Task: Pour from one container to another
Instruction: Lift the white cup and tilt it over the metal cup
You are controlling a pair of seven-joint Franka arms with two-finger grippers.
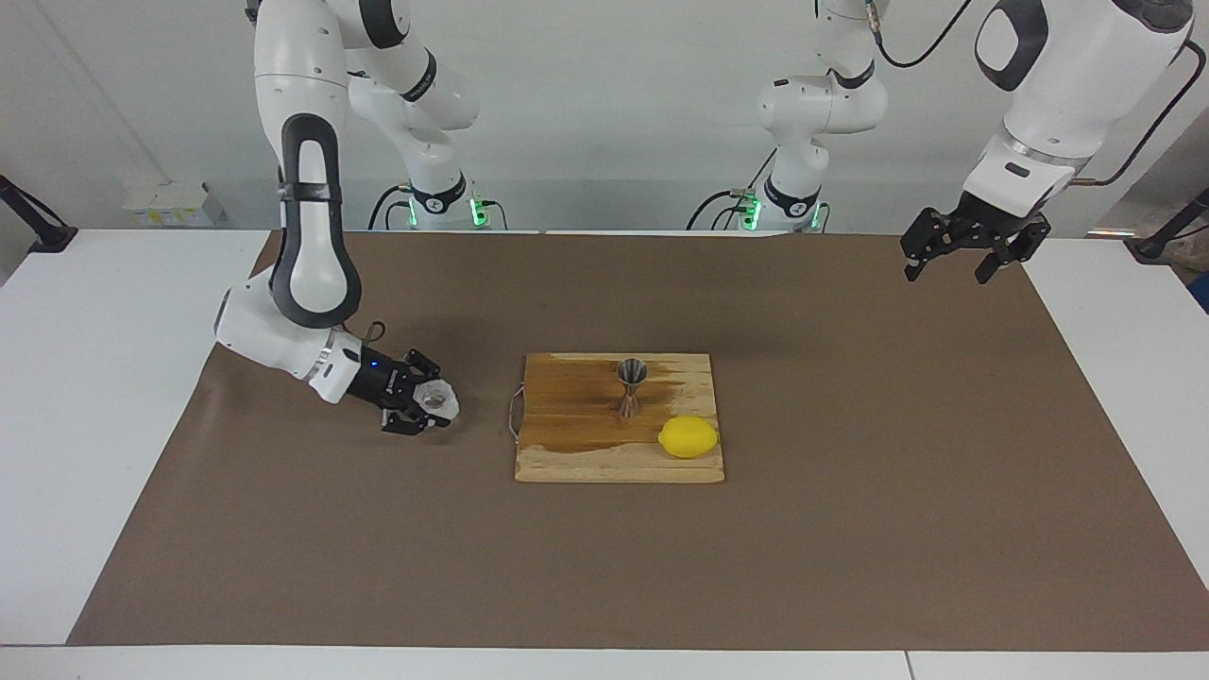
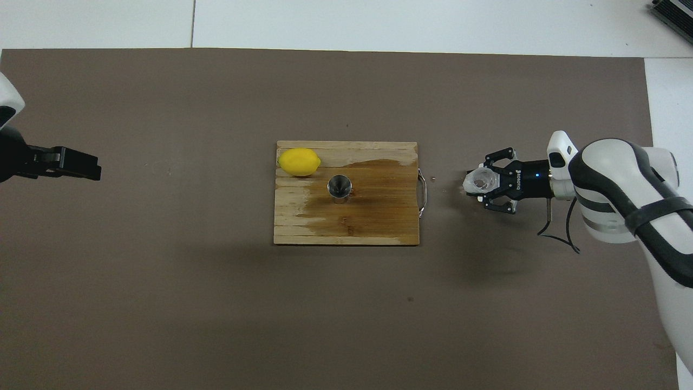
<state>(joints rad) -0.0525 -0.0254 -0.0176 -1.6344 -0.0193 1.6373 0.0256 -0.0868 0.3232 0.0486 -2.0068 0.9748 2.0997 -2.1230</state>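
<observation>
Right gripper (image 1: 427,406): closed around the cup (image 1: 435,400), its fingers pressed on the cup's sides; it sits low over the brown mat (image 1: 378,548) toward the right arm's end of the table, reaching in sideways from its arm.
Cup: small, whitish and translucent, mouth up and roughly level, held between the right gripper's fingers — whether its base touches the mat cannot be told. It is near the board's wire handle (image 1: 513,413) but apart from it.
Board (image 1: 604,463): a wooden cutting board in the middle of the mat, partly darkened by a wet-looking stain, its handle on the edge facing the cup.
Jigger (image 1: 631,386): a shiny steel hourglass-shaped measure standing upright on the board's stained part, well apart from the cup.
Lemon (image 1: 689,437): lies on the board just beside the jigger, farther from the robots and toward the left arm's end.
Left gripper (image 1: 964,253): its fingers spread wide with nothing between them — it hangs high over the mat's edge at the left arm's end of the table, waiting.
</observation>
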